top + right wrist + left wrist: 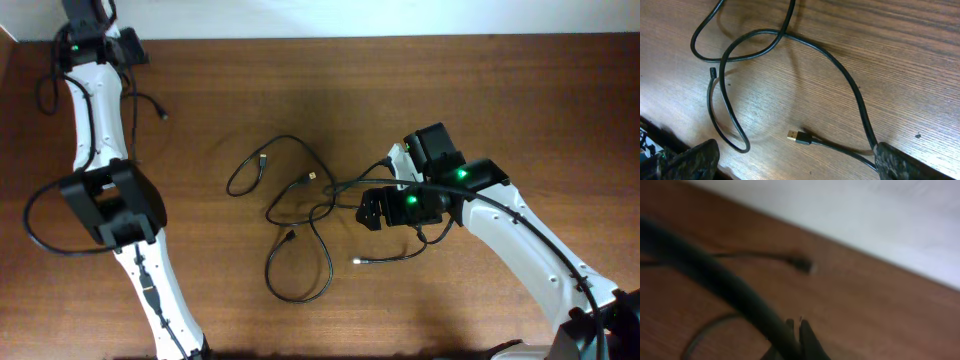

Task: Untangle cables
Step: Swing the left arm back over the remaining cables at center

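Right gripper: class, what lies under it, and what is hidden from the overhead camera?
Under the open right gripper lie wooden table and black cables; its wrist camera shows a plug end between the fingers. Overhead, the gripper hides the cable part directly beneath.

Wooden table [400,80] — tangled black cables [804,139]

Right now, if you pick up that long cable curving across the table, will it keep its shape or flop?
Probably flop: the cable lies in loose bends, so it should droop from any grip. Being thin, it looks light. It crosses another cable near a loop, so lifting may drag that one along.
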`<state>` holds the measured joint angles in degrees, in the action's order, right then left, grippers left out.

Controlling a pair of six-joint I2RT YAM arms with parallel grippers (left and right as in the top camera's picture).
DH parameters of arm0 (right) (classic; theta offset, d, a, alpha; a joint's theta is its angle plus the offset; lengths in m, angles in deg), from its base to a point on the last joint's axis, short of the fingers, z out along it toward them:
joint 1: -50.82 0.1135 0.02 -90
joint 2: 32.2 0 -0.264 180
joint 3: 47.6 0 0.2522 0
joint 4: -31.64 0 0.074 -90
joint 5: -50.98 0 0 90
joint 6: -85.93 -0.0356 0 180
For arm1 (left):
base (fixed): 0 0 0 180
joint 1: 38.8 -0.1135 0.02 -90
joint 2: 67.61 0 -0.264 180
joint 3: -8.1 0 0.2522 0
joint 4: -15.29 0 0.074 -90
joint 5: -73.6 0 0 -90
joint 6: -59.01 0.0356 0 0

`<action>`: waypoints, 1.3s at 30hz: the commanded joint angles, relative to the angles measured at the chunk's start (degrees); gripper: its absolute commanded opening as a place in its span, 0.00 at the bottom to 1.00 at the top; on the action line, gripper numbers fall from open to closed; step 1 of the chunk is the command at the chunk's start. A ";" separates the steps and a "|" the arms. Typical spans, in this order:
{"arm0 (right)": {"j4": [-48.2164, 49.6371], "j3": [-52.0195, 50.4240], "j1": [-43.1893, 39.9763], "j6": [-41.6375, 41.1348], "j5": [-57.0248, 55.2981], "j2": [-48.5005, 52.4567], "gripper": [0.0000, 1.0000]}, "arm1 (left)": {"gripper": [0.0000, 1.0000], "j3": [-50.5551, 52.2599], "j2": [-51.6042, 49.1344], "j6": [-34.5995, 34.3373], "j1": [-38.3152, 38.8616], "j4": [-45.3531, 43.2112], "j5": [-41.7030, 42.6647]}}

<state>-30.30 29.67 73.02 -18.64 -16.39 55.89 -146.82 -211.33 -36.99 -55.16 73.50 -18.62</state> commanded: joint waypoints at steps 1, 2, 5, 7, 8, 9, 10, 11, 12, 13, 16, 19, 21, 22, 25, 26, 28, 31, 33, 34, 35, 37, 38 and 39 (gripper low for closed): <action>-0.22 -0.37 0.35 0.15 0.72 0.37 0.99 | 0.99 -1.05 0.61 -2.14 -0.11 1.88 -1.01; -0.48 -0.37 0.35 0.15 0.72 0.37 0.98 | 0.99 -2.27 1.75 -2.14 -0.11 3.43 -0.98; -1.18 -0.37 0.35 0.15 0.74 0.37 0.99 | 0.99 -6.75 7.78 -2.16 -0.11 6.69 -1.01; -1.66 -0.35 0.35 0.17 0.74 0.37 0.99 | 0.99 -7.85 13.57 -2.23 -0.11 7.34 0.44; -2.23 -0.35 0.35 0.17 0.74 0.37 0.98 | 0.99 -7.85 17.38 -2.32 -0.09 7.41 5.44; -2.73 -0.31 0.35 0.17 0.72 0.31 0.99 | 0.99 -7.85 19.56 -2.29 -0.09 8.22 10.21; -3.19 -0.20 0.33 0.20 0.72 0.09 0.98 | 0.99 -7.85 21.20 -2.27 -0.09 9.88 13.92; -4.66 0.24 0.24 0.81 0.68 -1.09 0.98 | 0.99 -7.85 23.91 -2.10 -0.09 14.27 18.40; -6.38 1.09 0.24 0.81 0.70 -3.17 0.98 | 0.99 -7.85 25.70 -2.12 0.02 18.99 19.78; -8.26 2.14 0.24 0.79 0.33 -6.12 0.98 | 0.99 -7.85 26.95 -2.10 0.59 25.75 22.36; -12.79 4.22 0.24 0.52 -2.91 -16.35 0.99 | 0.99 -7.72 27.10 -1.49 4.31 36.46 24.22; -16.83 4.35 0.24 0.55 -3.28 -27.82 0.98 | 0.99 -6.67 27.06 4.72 11.15 41.75 23.85; -20.83 4.35 0.24 0.55 -5.99 -36.30 0.99 | 0.99 -4.96 27.06 6.03 17.42 44.83 22.16; -22.95 4.33 0.24 0.55 -7.67 -40.28 0.99 | 0.99 -3.58 27.06 5.90 20.26 45.62 20.46; -27.98 4.33 0.24 -1.27 -11.93 -49.00 0.99 | 0.99 0.42 27.08 0.63 29.38 46.95 13.57; -29.24 4.33 0.24 -2.73 -13.16 -51.01 0.98 | 0.99 1.22 27.08 -2.19 31.93 47.01 11.85; -30.82 4.33 0.24 -3.13 -13.27 -54.38 0.99 | 0.99 1.42 27.28 -8.85 36.11 48.83 5.20; -32.46 4.33 0.24 -3.10 -13.46 -55.12 0.98 | 0.99 1.42 28.52 -17.99 40.85 50.62 -4.98; -32.63 4.33 0.24 -3.10 -13.46 -55.12 0.98 | 0.99 1.81 29.68 -21.84 42.56 52.28 -10.62; -32.63 4.33 0.24 -3.08 -13.51 -55.12 0.99 | 0.99 3.17 30.86 -21.84 42.84 52.28 -11.15; -32.65 4.33 0.24 -3.08 -13.92 -55.12 0.99 | 0.99 6.12 32.94 -21.94 42.84 51.93 -11.23; -32.63 4.33 0.24 -3.10 -13.92 -55.12 0.98 | 0.99 18.16 40.00 -24.39 42.84 46.82 -14.29; -32.61 4.33 0.24 -3.10 -13.92 -55.12 0.98 | 0.99 29.31 46.03 -24.41 42.84 40.15 -13.40; -32.61 4.33 0.24 -3.10 -13.92 -55.12 0.98 | 0.99 38.51 51.01 -24.41 42.84 34.34 -12.28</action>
<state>-62.91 33.47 73.02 -21.65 -29.17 0.85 -124.53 -171.20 -59.11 -12.25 115.22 -29.70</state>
